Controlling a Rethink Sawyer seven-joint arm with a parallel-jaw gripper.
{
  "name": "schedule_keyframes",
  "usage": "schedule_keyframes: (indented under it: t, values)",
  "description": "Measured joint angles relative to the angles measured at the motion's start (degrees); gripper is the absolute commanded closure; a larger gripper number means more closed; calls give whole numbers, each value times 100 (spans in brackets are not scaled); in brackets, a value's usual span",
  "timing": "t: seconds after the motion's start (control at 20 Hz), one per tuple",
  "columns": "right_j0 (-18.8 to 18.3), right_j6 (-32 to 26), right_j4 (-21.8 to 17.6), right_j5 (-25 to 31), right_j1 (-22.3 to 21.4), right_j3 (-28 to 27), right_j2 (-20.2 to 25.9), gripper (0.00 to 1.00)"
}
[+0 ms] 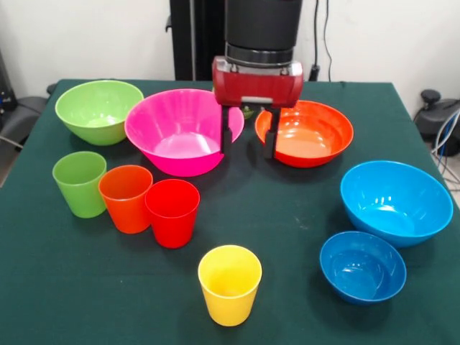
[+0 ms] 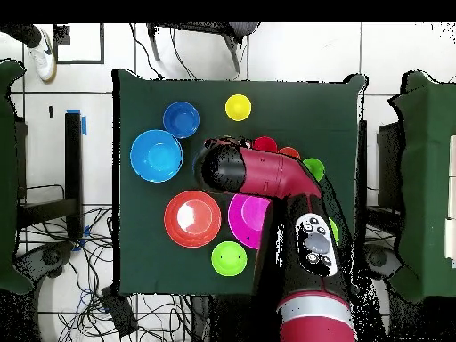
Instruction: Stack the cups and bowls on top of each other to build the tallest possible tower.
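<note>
Gripper (image 1: pixel 249 141) hanging high above the open middle of the tabletop (image 1: pixel 287 215), between the red cup and the blue bowls. Its two dark fingers (image 1: pixel 226 133) point straight down, set moderately wide apart and holding nothing. The pink bowl's rim and the orange bowl's rim lie well behind and below the fingers, so reaching either takes a move toward the far edge. A glimpse of green directly behind the gripper is probably the small light-green bowl, mostly hidden in the front view but plain in the overhead view (image 2: pixel 228 259).

No tower exists yet — every piece stands singly, mouth up. The big light-green bowl (image 1: pixel 98 109) sits near the far corner beside the pink one. Three cups form a tight row along one side edge: light green cup (image 1: pixel 79 181), orange cup (image 1: pixel 125 197) and red cup (image 1: pixel 172 211), neighbours touching or nearly so. The yellow cup (image 1: pixel 230 282) stands alone near the near edge. The big blue bowl (image 1: pixel 395 201) and small blue bowl (image 1: pixel 362 264) sit close together toward the opposite near corner.

All pieces are glossy, round and tapered, with no long axis, so a rim pinch from above looks the likely grasp — the slick walls may slip.
</note>
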Motion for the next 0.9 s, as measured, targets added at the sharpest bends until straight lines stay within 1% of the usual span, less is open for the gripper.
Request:
schedule_keyframes:
  t: [0.5,0.7,0.9]
  values:
    - [162,0,5,0,137,-120,231,0]
    - [130,0,157,0,138,-119,528,0]
    - [2,0,296,0,149,-120,949,0]
